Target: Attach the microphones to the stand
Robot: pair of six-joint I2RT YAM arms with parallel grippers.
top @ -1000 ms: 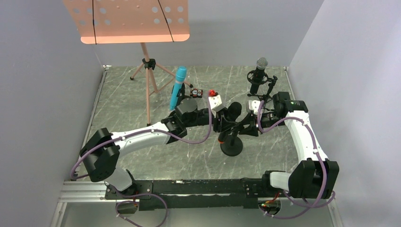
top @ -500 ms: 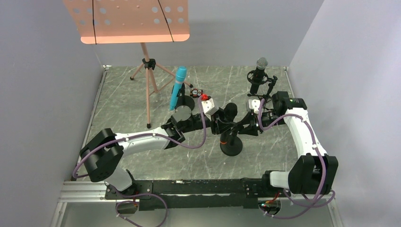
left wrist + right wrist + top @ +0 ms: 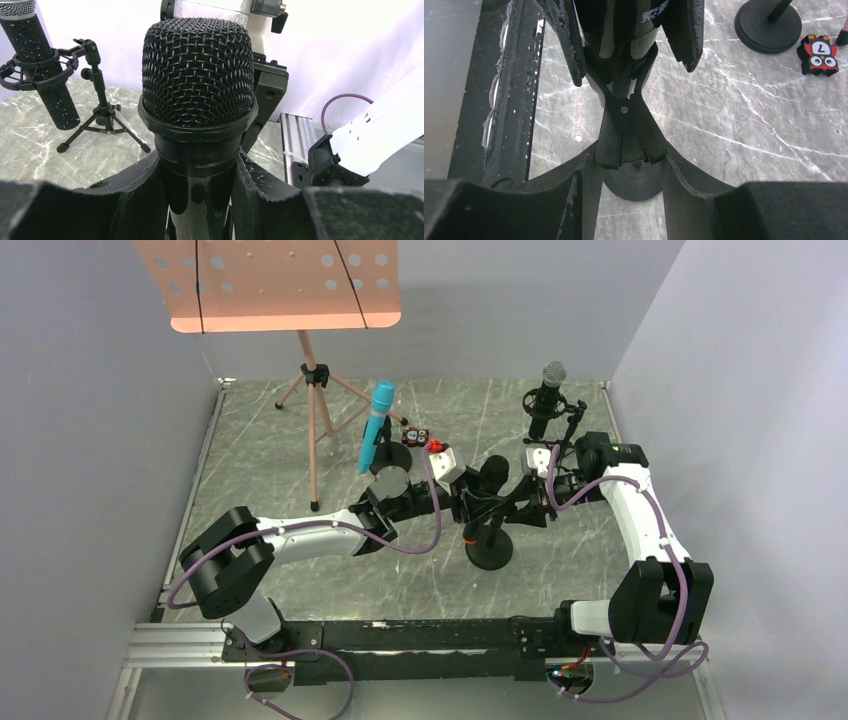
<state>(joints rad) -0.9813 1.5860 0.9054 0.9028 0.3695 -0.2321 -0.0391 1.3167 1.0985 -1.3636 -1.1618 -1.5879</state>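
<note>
My left gripper [image 3: 468, 504] [image 3: 200, 172] is shut on the black microphone with the orange end [image 3: 489, 473], whose black mesh head [image 3: 198, 85] fills the left wrist view. Its orange end [image 3: 468, 536] shows low by the stand's post. My right gripper [image 3: 517, 508] [image 3: 626, 150] is opening around the clip [image 3: 624, 132] of the round-based stand [image 3: 490, 553] [image 3: 634, 184], directly below the held microphone's body [image 3: 624, 22]. The blue microphone [image 3: 377, 426] stands in its own stand. The black microphone with the silver mesh head [image 3: 547, 397] [image 3: 42, 65] sits in a shock mount on a small tripod.
A salmon music stand [image 3: 268, 282] on a tripod [image 3: 312, 440] is at the back left. Small red and black toy blocks [image 3: 417, 436] [image 3: 821, 55] lie by the blue microphone's round base [image 3: 768, 25]. Grey walls close in both sides.
My left wrist has turned slightly, keeping the black microphone over the stand's clip. My right arm has barely moved.
</note>
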